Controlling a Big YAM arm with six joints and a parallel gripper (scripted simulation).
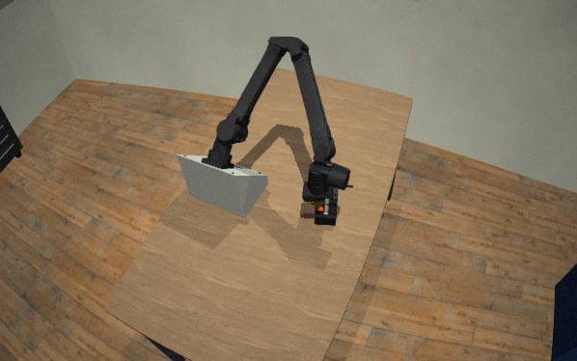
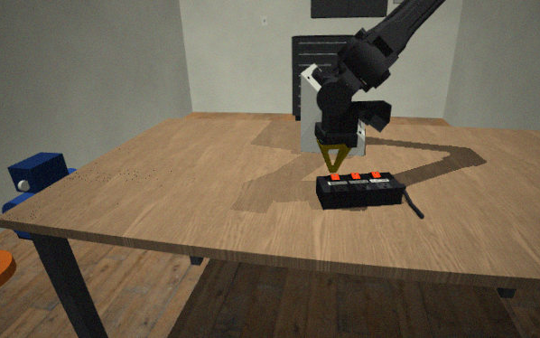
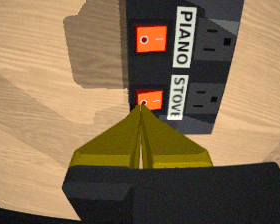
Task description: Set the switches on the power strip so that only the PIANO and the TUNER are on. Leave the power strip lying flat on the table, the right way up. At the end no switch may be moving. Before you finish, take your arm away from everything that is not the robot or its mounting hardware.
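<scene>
Gripper tip on the STOVE switch

The power strip [image 2: 359, 190] lies flat near the table's [image 2: 151, 190] far-right edge; the gripper [image 3: 141, 111], jaws pressed together and holding nothing, touches its end switch [image 3: 149, 99], open tabletop beside it.

One power strip [image 2: 359, 190] lies on one table [image 2: 160, 190], with one black cord [image 2: 413, 205] coming out of its right end. It carries three orange switches [image 2: 355, 175] in a row along its far edge, three white labels [image 2: 358, 182] just in front of them and three sockets nearer still; in the wrist view two labels read PIANO [image 3: 183, 36] and STOVE [image 3: 176, 96], while the third is cut off. One arm [image 1: 306, 97] stands on one grey base [image 1: 224, 185], ending in one gripper [image 2: 335, 169] with two yellow fingers pressed together.
</scene>
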